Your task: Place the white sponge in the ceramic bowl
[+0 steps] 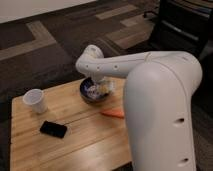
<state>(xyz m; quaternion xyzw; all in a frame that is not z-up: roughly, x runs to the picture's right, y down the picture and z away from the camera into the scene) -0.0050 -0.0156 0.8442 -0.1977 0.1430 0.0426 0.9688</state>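
Note:
The ceramic bowl (85, 94), dark and glossy with a lighter inside, stands on the wooden table (80, 147) near its far edge. My gripper (103, 86) hangs at the end of the white arm, right over the bowl's right half and well above its rim. A whitish patch (96, 89) shows over the bowl just under the gripper. I cannot tell whether it is the white sponge or the bowl's pale inside. The sponge shows nowhere else on the table.
A white cup (35, 100) stands at the table's left. A flat black phone (53, 129) lies in front of it. An orange carrot-like stick (114, 113) lies right of the bowl. My white arm body fills the right side. A dark chair (185, 25) stands behind.

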